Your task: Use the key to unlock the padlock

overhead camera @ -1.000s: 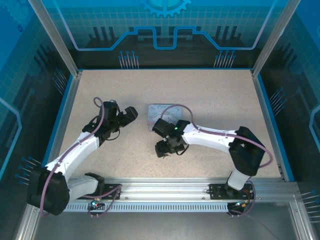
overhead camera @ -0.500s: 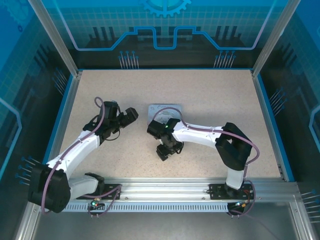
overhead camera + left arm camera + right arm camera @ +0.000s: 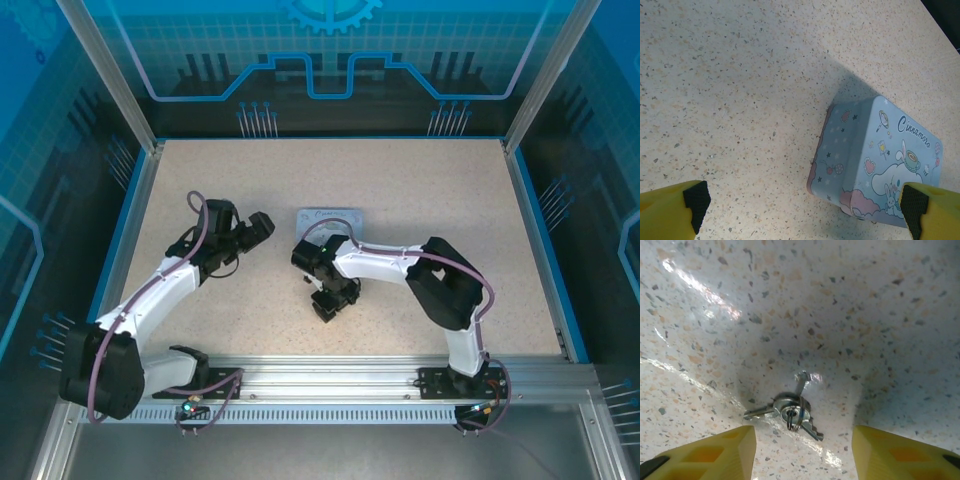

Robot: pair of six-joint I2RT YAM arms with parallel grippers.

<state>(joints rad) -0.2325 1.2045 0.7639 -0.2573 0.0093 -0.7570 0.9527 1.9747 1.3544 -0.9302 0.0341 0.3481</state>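
The key (image 3: 795, 412) is part of a small bunch of silvery keys on a ring, lying flat on the speckled table. My right gripper (image 3: 802, 442) is open just above the table, one yellow finger (image 3: 715, 452) to the left of the bunch and one to the right, touching neither. From above, the right gripper (image 3: 334, 300) points down in front of the tin. My left gripper (image 3: 805, 212) is open and holds nothing, hovering left of the tin; it sits at the centre-left (image 3: 258, 230) in the top view. The padlock is hidden.
A pale-blue square tin (image 3: 880, 160) with a white cartoon dog stands mid-table (image 3: 332, 216), behind the right gripper and partly under the right arm's cable. Blue walls and aluminium posts ring the table (image 3: 430, 190). The right arm's elbow (image 3: 450, 285) bends over the table's near right part.
The right arm has swung left and its elbow has folded in. Its gripper has come down over the keys and its jaws have narrowed. The left arm has barely moved.
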